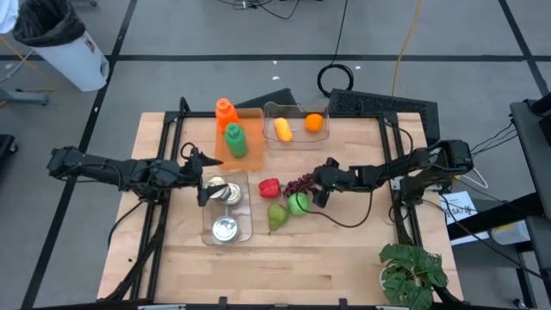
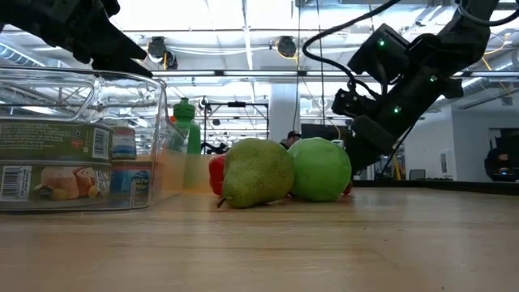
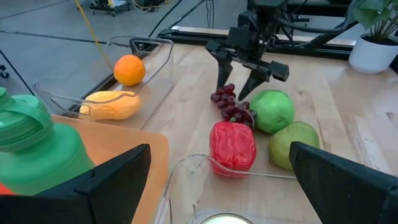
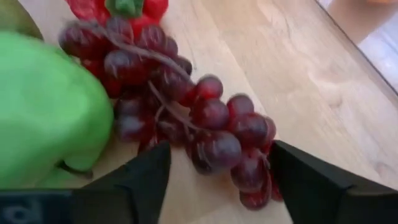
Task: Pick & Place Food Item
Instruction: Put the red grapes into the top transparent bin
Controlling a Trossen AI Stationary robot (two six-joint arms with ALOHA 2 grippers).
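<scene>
Grapes (image 4: 186,118) lengthwise toward red pepper (image 4: 118,7).

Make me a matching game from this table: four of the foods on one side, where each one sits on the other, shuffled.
Things:
1. orange
2. grapes
3. cans
4. green bottle

Places:
A. on the orange board
B. in the clear tray near the left gripper
C. between the right gripper's open fingers
D. in the clear bin at the far edge

Pairs: 1-D, 2-C, 3-B, 4-A
</scene>
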